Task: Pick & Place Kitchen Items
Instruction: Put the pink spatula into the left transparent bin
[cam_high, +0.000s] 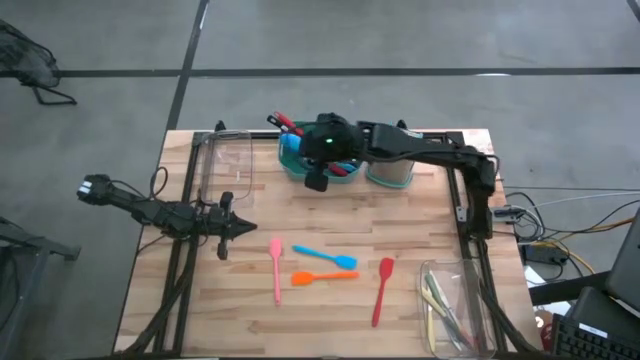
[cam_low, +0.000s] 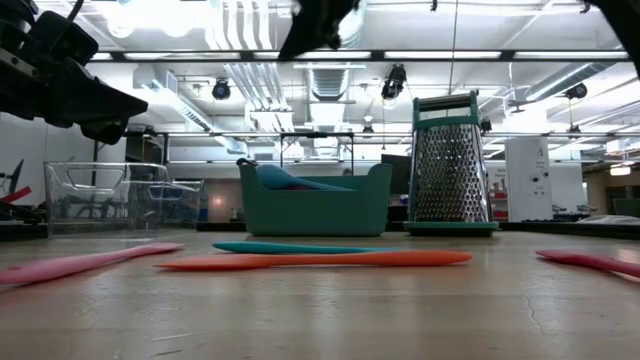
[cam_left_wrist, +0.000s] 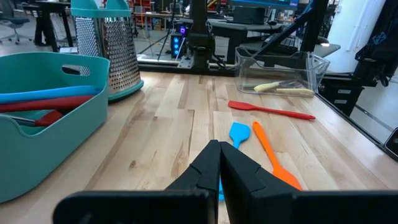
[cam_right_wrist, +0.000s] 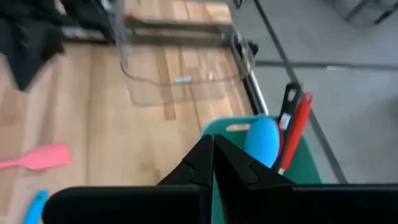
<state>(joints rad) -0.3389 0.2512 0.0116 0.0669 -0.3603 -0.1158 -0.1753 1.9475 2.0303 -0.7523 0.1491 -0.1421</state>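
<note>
Four utensils, a pink spatula (cam_high: 276, 268), a blue spoon (cam_high: 326, 258), an orange spoon (cam_high: 322, 276) and a red spatula (cam_high: 382, 290), are seen lying loose on the table (cam_high: 420, 215) toward 6 o'clock, so the sorting is judged only partly done. Several more are already stood in the teal tub (cam_high: 292, 160) at 12 o'clock, and pale ones lie in a clear bin (cam_high: 452, 305) at 4 o'clock. The right gripper (cam_high: 316, 181) is held over the tub with fingers pressed together and empty; the left gripper (cam_high: 243, 229), also pressed shut, is parked at 9 o'clock.

Pale wooden plank table (cam_high: 420, 230) with a smooth matt finish; shiny perforated metal grater (cam_low: 449, 165); smooth teal plastic tub (cam_low: 310, 205); clear glossy plastic bins (cam_high: 232, 160); matt rubbery-looking spatulas (cam_high: 325, 276).
</note>
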